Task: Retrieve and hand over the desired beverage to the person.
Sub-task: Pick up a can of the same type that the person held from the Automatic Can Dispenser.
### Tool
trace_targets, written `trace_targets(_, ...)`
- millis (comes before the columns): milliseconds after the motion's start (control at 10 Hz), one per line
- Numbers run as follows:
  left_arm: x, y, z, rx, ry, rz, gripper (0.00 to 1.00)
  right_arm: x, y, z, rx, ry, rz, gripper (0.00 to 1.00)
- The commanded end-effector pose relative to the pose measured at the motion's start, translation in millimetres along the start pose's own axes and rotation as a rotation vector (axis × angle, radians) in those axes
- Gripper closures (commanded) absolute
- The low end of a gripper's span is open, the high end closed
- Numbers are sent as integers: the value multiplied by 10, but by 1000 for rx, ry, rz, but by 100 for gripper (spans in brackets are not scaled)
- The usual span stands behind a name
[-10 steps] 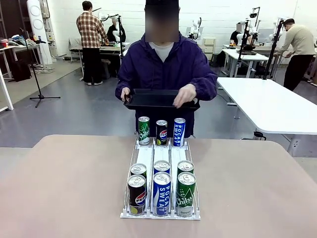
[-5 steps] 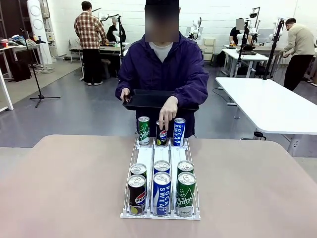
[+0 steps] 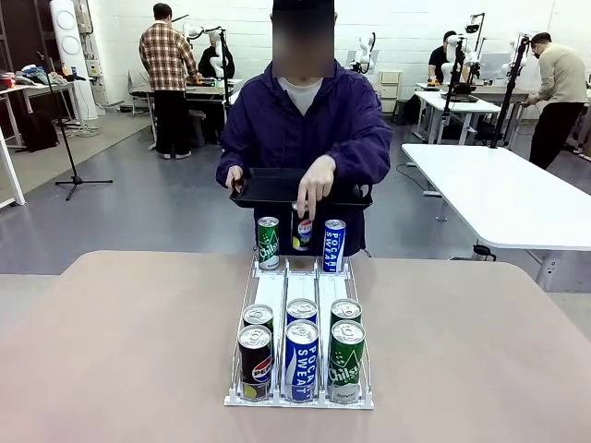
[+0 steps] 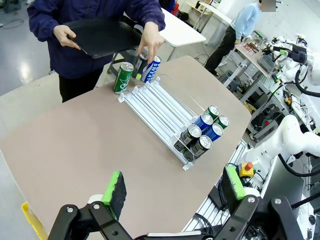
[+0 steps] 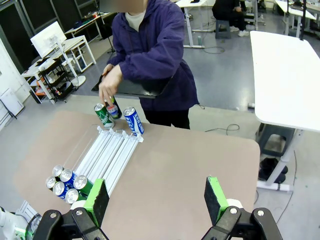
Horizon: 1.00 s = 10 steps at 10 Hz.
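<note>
Smooth tan desk (image 3: 111,351) carries a white wire rack (image 3: 274,288) of cylindrical cans (image 3: 301,355); at its far edge the person (image 3: 305,129) grips a dark can (image 3: 302,238). Both the left tool (image 4: 173,186) and right tool (image 5: 156,196) gape over bare surface.

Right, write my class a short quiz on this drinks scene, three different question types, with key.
1. True or false: a hand of the person grips the middle can at the far end of the rack.
2. The black tray is: A on a shelf, B held by the person, C in a box.
3. How many cans stand at the rack's near end?
Key: 1 true; 2 B; 3 six.
</note>
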State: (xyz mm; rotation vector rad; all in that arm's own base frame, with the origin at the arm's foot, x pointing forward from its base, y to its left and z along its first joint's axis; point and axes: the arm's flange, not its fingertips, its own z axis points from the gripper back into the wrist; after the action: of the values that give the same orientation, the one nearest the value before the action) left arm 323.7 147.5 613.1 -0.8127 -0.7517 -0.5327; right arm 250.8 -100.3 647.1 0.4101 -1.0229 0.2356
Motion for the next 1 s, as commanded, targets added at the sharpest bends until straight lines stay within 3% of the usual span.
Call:
trace_targets(0,15,15,15,-10,-18,-21,0,2,4,-15,8,-1,1,0)
trace_targets(900,15,15,15,-10,-18,-21,0,2,4,-15,8,-1,1,0)
